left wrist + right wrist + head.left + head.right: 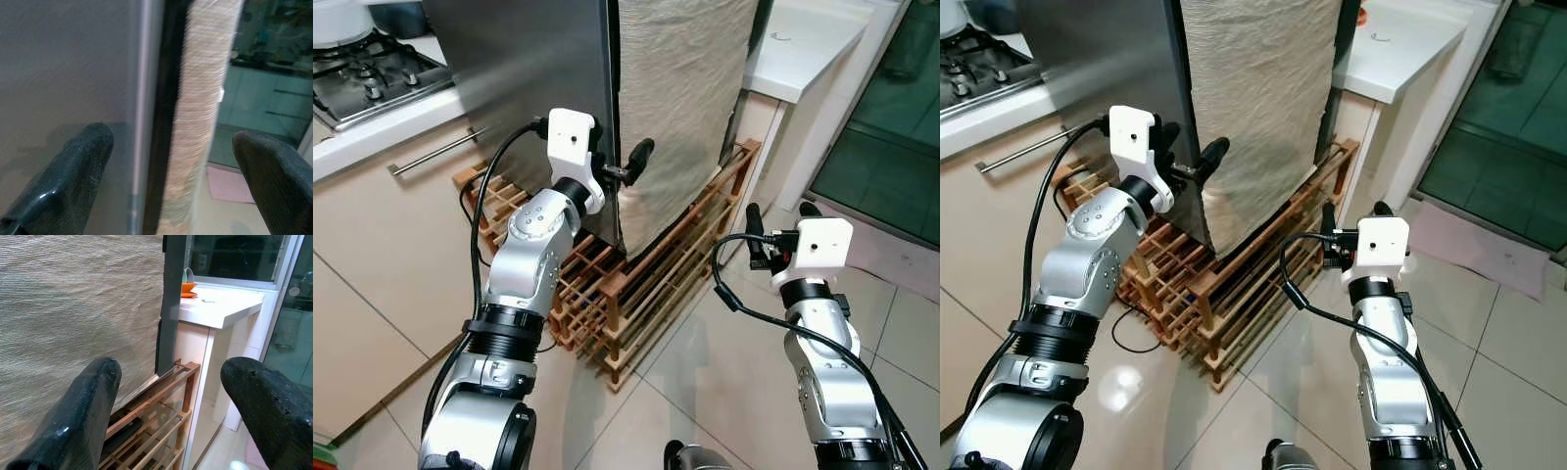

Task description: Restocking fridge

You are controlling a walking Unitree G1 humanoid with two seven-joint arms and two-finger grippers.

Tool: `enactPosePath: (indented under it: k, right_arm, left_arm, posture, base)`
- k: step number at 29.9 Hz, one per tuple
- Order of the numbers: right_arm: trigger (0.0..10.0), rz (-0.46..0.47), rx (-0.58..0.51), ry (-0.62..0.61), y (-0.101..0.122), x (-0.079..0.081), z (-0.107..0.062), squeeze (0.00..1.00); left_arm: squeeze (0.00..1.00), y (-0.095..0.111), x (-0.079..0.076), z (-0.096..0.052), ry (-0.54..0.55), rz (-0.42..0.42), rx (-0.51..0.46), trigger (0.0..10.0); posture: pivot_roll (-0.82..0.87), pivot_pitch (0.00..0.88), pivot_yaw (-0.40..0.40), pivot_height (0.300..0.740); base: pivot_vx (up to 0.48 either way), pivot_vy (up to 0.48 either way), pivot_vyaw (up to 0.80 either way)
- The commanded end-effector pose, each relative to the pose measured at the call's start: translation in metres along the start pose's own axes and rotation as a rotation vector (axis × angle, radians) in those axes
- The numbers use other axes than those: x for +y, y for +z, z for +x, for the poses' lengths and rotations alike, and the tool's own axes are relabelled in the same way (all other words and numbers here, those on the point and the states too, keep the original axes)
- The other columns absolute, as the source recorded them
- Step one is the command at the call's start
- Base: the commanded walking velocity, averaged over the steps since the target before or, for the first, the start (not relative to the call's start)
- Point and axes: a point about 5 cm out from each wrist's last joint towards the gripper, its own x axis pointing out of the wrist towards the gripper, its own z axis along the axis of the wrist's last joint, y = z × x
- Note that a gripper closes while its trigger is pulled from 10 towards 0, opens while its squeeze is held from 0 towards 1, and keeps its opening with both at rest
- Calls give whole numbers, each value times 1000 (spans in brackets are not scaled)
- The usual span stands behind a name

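Observation:
The fridge (529, 69) stands ahead on a wooden rack, with one grey steel face and one face covered in beige cloth (680, 98). My left gripper (619, 162) is raised at the corner where these faces meet. It is open, with one finger (73, 166) on the steel side and the other finger (274, 171) past the cloth side. A dark gap (161, 122) runs between the two faces. My right gripper (781, 213) is open and holds nothing. It sits lower, to the right of the fridge, and points at the cloth face and rack.
The slatted wooden rack (656, 284) juts out onto the tiled floor under the fridge. A gas hob (362, 73) and a drawer handle (435, 152) are on the left. On the right are a white counter (803, 44) with an orange bowl (188, 286) and a glass door (891, 127).

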Motion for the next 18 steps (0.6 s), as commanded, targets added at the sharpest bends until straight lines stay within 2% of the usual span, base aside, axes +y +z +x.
enactPosePath:
  k: [1,11,18]
  right_arm:
    - [10000,-8,-3,4,1,0,2,0]
    - [10000,-11,-1,6,1,-1,1,0]
    - [10000,9,27,-19,-4,-4,-1,0]
  left_arm:
    - [0,5,-1,5,5,10,-11,10000]
    - [0,9,-11,15,-45,-31,-20,10000]
    - [0,8,-21,14,-101,-48,-8,10000]
  posture:
    - [-96,0,19,740]
    - [-106,0,18,740]
    - [-106,0,22,740]
  base:
    - [0,0,0]
    - [0,0,0]
    - [0,0,0]
